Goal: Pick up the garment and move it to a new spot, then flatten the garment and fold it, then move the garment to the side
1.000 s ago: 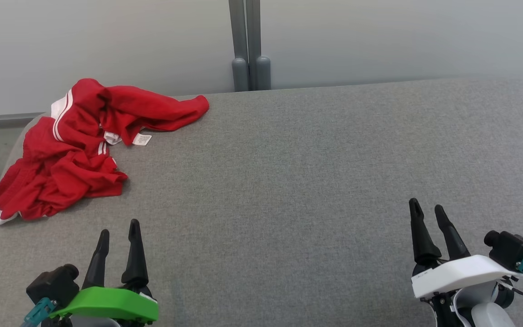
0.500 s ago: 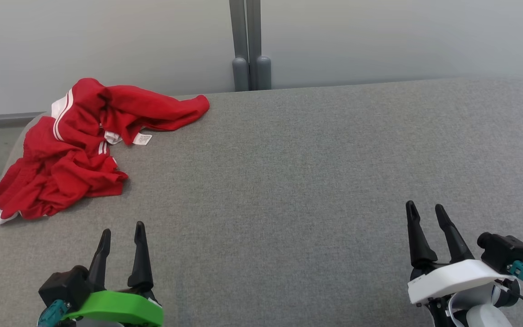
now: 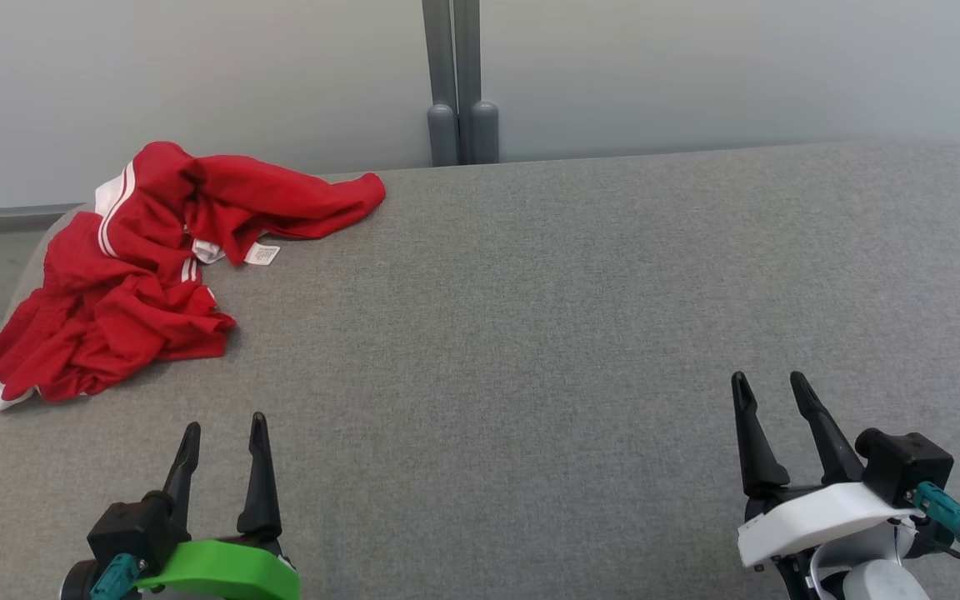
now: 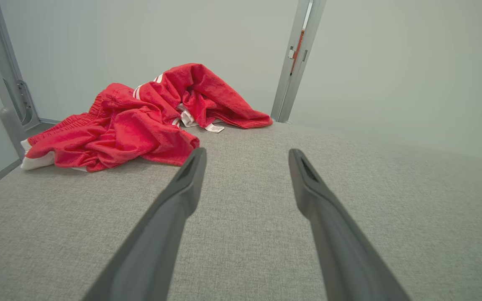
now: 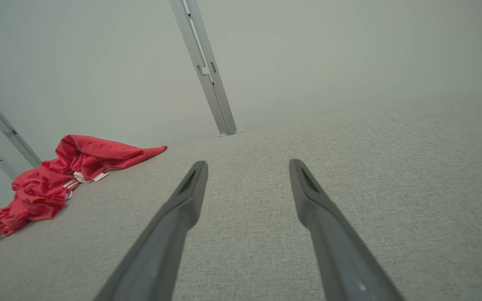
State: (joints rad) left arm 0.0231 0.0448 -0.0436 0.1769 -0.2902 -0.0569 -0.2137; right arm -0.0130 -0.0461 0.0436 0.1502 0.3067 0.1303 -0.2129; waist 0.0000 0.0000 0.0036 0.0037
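The garment (image 3: 130,283), red with white stripes and white trim, lies crumpled in the upper left of the head view, on the grey tabletop (image 3: 530,333). One part of it stretches right along the tabletop's top edge, toward the middle of the frame. The rest slopes down toward the left edge, where a white hem shows at its lowest tip. A small white label (image 3: 262,255) pokes out of the folds onto the tabletop.

The left pincer (image 3: 224,422), under a green cover, sits at the lower left of the frame. Its two dark fingers are spread and point up the frame with nothing between them. It is below the garment and apart from it. The right pincer (image 3: 767,379), under a white cover, sits at the lower right, likewise spread and empty, well apart from the garment.

In the left wrist view the garment (image 4: 132,121) lies in the upper left, and the tip of the left-hand finger lines up with the heap's near edge. Bare tabletop shows between the two fingers. In the right wrist view the garment (image 5: 57,175) lies at the middle left of the frame, far off to the side of the spread fingers.

Above the tabletop in the head view are a pale wall (image 3: 197,75) and a grey post (image 3: 462,83) at the top centre.
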